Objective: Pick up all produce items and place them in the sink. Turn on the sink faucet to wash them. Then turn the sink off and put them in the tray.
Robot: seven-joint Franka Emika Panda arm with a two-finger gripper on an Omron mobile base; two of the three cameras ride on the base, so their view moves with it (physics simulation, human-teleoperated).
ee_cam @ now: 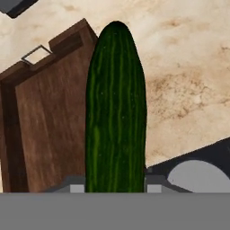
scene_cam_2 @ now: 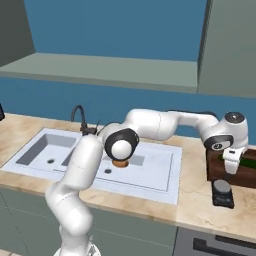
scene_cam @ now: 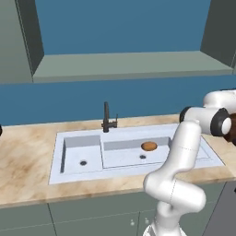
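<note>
Step in hand: carrying the long dark green cucumber to the dark brown wooden tray; lowering and release come next, judging by position. Two-finger gripper clenched on the cucumber, held above the tray's edge. Farther off, roundish brown potato lies in the pale double-basin sink.
</note>
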